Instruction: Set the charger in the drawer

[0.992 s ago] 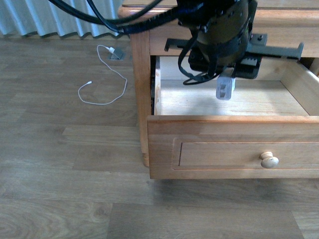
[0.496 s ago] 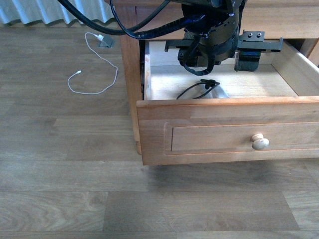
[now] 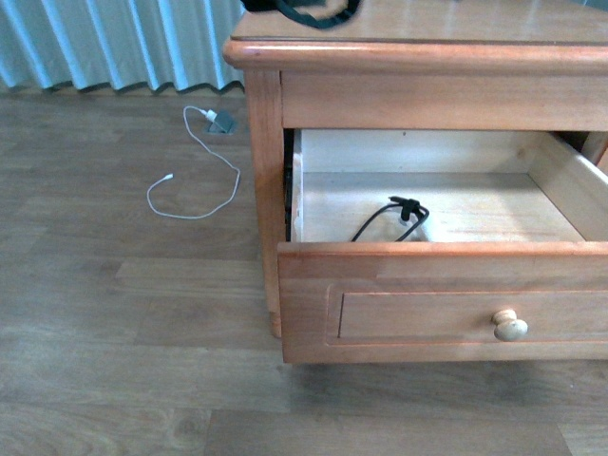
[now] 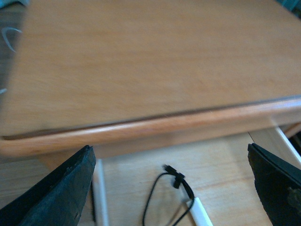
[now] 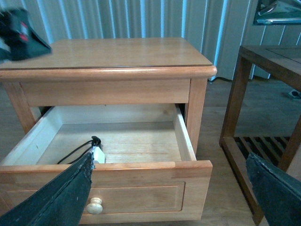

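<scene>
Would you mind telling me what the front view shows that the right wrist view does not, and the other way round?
Only the front view shows the thin white cable lying looped on the floor, left of the nightstand. Only the right wrist view shows a darker wooden side table beside the nightstand, and the right arm's two dark fingers, spread wide apart. Both show the drawer pulled open, its round knob, and the charger lying inside near the front with its black cord.

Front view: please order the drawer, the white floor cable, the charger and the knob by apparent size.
1. drawer
2. white floor cable, by its spread
3. charger, partly hidden behind the drawer front
4. knob
</scene>
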`<state>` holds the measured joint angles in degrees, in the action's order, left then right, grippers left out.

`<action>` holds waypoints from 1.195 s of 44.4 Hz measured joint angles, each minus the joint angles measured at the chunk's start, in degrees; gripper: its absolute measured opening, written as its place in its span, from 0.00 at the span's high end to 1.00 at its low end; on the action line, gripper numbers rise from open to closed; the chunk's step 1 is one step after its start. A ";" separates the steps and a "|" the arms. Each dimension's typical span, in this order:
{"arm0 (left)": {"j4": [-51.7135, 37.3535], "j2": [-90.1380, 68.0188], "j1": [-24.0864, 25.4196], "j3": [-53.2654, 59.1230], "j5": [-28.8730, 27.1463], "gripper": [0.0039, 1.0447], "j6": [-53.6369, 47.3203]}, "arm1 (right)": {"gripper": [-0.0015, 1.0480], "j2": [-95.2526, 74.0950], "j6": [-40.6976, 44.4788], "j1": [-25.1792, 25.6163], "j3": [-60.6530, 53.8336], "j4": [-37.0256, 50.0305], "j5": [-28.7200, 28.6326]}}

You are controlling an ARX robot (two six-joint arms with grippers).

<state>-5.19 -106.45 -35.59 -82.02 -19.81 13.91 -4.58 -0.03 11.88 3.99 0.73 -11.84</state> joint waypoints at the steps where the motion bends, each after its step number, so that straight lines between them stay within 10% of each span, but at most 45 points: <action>1: -0.50 1.77 0.37 1.31 -0.79 0.06 -0.28 | 0.08 0.00 0.00 0.00 0.00 0.00 0.00; 25: 0.11 50.86 7.34 39.91 -21.40 0.06 -3.50 | 0.08 0.00 0.02 0.00 0.00 0.00 0.00; 43: 7.96 67.43 11.06 51.01 -21.99 0.06 7.19 | 0.08 0.00 0.00 0.00 0.00 0.00 0.04; 53: -6.86 76.46 20.79 63.78 5.57 0.47 -10.54 | 0.08 0.00 0.00 -0.02 0.00 0.00 0.02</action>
<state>-12.05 -30.00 -14.81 -18.24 -14.24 3.38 -4.58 -0.03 11.86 3.99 0.73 -11.81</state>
